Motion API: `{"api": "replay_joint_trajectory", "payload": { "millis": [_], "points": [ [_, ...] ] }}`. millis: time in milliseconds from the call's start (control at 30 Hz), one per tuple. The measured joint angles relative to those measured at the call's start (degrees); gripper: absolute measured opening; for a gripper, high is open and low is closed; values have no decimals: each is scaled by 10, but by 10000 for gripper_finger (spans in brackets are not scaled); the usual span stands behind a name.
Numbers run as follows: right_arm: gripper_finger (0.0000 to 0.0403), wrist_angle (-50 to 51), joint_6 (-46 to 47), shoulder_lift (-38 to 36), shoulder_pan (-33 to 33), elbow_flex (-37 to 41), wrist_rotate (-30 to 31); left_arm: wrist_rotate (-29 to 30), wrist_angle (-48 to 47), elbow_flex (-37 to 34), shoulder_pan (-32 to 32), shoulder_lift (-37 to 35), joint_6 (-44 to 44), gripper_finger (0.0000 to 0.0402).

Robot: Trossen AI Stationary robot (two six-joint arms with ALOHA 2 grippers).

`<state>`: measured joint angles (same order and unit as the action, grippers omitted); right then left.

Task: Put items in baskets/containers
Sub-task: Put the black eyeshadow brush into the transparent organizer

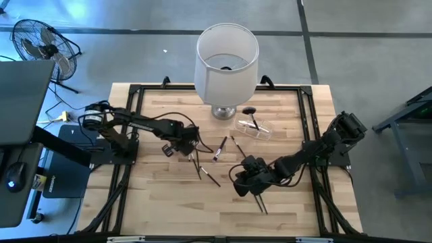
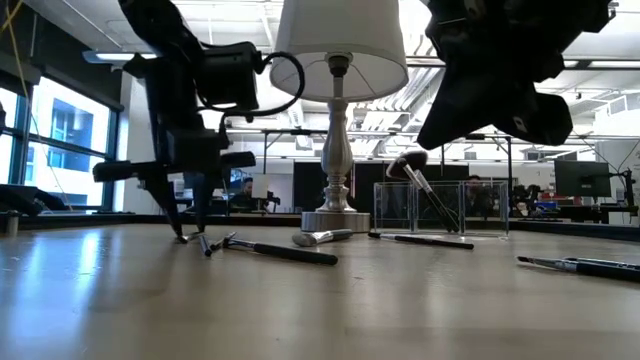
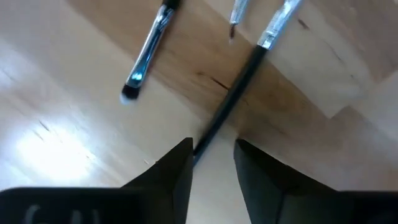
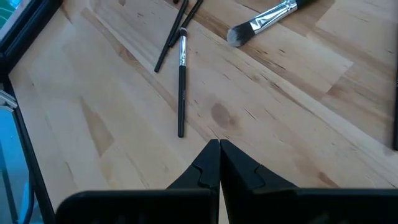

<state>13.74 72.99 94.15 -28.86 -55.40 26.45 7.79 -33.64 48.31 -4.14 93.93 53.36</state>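
Several thin makeup brushes lie flat on the wooden table [image 1: 162, 202]. My left gripper [image 3: 213, 144] points down with its fingertips at the tabletop [image 2: 192, 238]. It is open, one finger on each side of the black handle [image 3: 233, 93] of a brush with a silver ferrule [image 3: 277, 28]. A second slim brush [image 3: 149, 53] lies beside that one. The clear container [image 1: 260, 131] stands near the lamp; a fluffy-headed brush [image 2: 405, 165] leans inside it. My right gripper [image 4: 219, 155] hangs shut and empty above the table's right middle [image 1: 239, 183]. My left gripper comes from above with its fingers across the black handle near its free end [image 3: 208, 140], which lies on the table. The handle's end runs close against one finger [image 3: 180, 165]. I cannot tell whether it touches.
A white-shaded lamp [image 1: 226, 57] on a silver base stands at the far middle of the table. A black-handled brush [image 4: 261, 22] with a wide silver ferrule and a dark brush [image 4: 181, 81] lie at the centre. Two more brushes [image 1: 260, 202] lie near the front right. A black frame [image 1: 135, 88] borders the table.
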Motion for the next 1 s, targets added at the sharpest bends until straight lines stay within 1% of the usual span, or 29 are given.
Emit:
{"api": "replay_joint_trajectory", "payload": {
  "millis": [67, 200, 233, 333, 400, 500, 567, 633, 733, 833, 933, 1000],
  "points": [
    [0, -1, 0, 0, 0, 0, 8, -8, -5, 0, 0, 0, -56, 86],
    [0, -3, -4, 0, 1, 0, 37, -28, -11, -1, 0, 0, -187, 18],
    [0, -3, -14, 0, 3, 0, 39, -30, -11, -2, 0, 0, -228, 11],
    [0, -13, -41, 0, 14, 0, 40, -34, -13, -2, 0, 1, -337, 19],
    [0, -27, -59, 0, 26, 0, 41, -44, -17, -2, 0, 1, -389, 20],
    [0, -74, -105, 0, 53, 0, 28, -74, -19, -1, -1, 1, -449, 7],
    [0, -117, -150, 0, 76, 0, 13, -91, -20, -1, 1, 2, -475, 6],
    [0, -152, -195, 9, 100, -7, 2, -111, -20, -1, 0, 2, -477, 7],
    [0, -153, -259, 46, 133, -50, -29, -141, -21, -2, 2, 2, -482, 3],
    [0, -113, -338, 107, 156, -128, -62, -148, -22, -2, 12, 2, -507, 3],
    [0, -46, -415, 177, 166, -209, -77, -148, -23, -2, 27, 2, -522, 2],
    [0, -5, -448, 215, 169, -250, -77, -148, -24, -2, 36, 2, -535, 1]
  ]
}}
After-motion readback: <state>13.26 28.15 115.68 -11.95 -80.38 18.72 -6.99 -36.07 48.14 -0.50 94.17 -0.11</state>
